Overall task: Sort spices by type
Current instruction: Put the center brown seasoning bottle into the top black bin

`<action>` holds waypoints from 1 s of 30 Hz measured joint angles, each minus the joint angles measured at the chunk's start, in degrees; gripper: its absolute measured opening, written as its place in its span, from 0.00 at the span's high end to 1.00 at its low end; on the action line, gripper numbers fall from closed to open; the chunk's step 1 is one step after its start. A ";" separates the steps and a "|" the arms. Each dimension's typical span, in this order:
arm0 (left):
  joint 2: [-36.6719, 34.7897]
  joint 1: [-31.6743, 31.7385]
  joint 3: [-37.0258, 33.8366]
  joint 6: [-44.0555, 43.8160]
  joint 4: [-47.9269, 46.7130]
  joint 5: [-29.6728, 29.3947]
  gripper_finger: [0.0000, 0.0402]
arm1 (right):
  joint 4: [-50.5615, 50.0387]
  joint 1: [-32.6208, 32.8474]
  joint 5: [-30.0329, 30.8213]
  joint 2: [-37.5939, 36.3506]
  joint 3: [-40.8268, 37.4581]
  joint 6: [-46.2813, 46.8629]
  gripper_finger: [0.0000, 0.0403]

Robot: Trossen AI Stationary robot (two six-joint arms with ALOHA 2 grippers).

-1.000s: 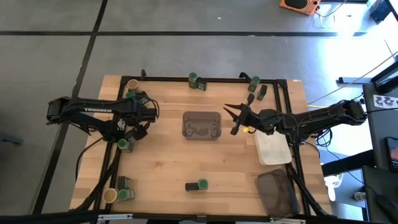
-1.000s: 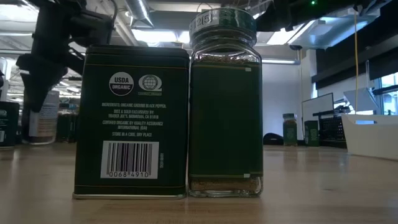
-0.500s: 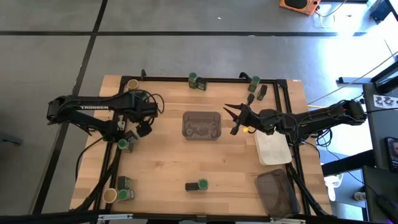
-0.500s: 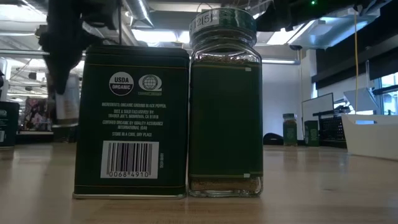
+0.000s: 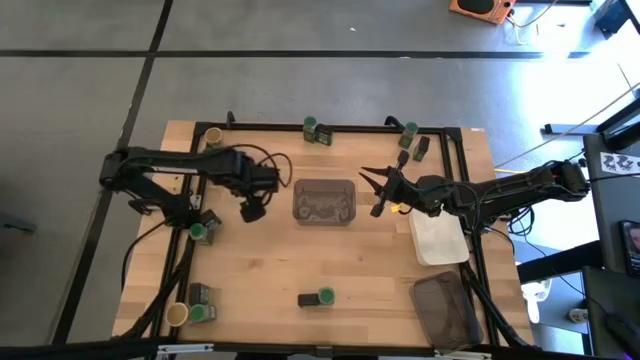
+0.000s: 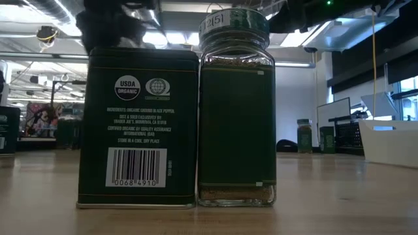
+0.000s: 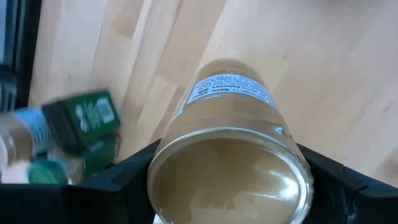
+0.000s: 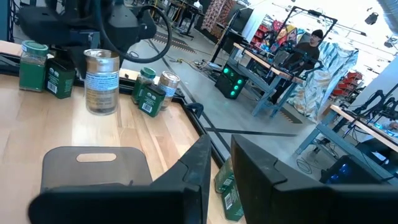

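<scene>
A: What has the left claw (image 5: 254,209) got?
B: A round glass jar (image 7: 229,163), pinched between its fingers (image 7: 124,177). The wrist view looks at the jar's end, with tan powder inside and a white label on the side. From above, the claw hangs over the desk (image 5: 260,270) just left of the grey tray (image 5: 323,201).

A: And in the tray?
B: It sits mid-desk. Something shows through its wall, but I cannot tell what.

A: Other spices near that arm?
B: A green-lidded jar (image 5: 198,232) at the left edge, just beside the arm. A tan-lidded jar (image 5: 212,135) at the far left corner. At the near left corner, another tan-lidded one (image 5: 177,315) beside a green-lidded pair (image 5: 201,298).

A: The right claw (image 5: 372,190)?
B: Slightly open, holding nothing, hanging just right of the tray.

A: Farther out?
B: A tin and jar (image 5: 317,129) on the far edge; more (image 5: 411,139) toward the far right corner. A white tray (image 5: 438,238) and a dark tray (image 5: 446,310) lie along the right side. Near the front edge, a dark tin (image 6: 138,128) touches a green-lidded jar (image 6: 236,111) filled with dark spice
</scene>
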 joint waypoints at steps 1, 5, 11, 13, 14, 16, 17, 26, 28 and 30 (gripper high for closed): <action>1.28 -0.40 1.46 0.50 -0.04 0.00 0.31 | 0.01 0.00 -0.01 0.00 0.00 0.00 0.84; 6.31 -1.51 7.63 3.13 -0.46 -0.02 0.30 | 0.00 0.00 -0.01 0.00 0.00 0.00 0.84; 12.76 -1.65 16.79 6.51 -2.25 -2.27 0.30 | -0.01 0.00 -0.01 0.00 0.00 0.00 0.84; 14.47 -1.61 19.41 8.25 -2.05 -2.54 0.30 | -0.01 0.00 -0.01 0.00 0.00 -0.02 0.84; 15.26 -1.51 20.62 9.15 -1.80 -2.49 0.30 | -0.01 0.00 -0.01 0.00 0.00 0.00 0.84; 16.78 -1.51 22.76 10.51 -0.80 -2.45 0.30 | -0.02 0.00 -0.01 0.00 0.00 0.00 0.84; 17.49 -1.49 23.55 11.14 -0.14 -2.45 0.30 | -0.02 0.00 -0.01 0.00 0.00 0.00 0.84; 24.01 -0.93 25.07 17.02 5.50 -2.25 0.30 | -0.04 0.00 -0.01 0.00 0.00 0.00 0.84; 25.78 -0.52 25.05 18.39 6.23 -1.97 0.30 | -0.06 0.00 -0.01 0.00 0.00 0.00 0.84; 27.18 -0.17 25.03 19.67 6.88 -1.17 0.30 | -0.07 0.00 -0.01 0.00 0.00 -0.02 0.84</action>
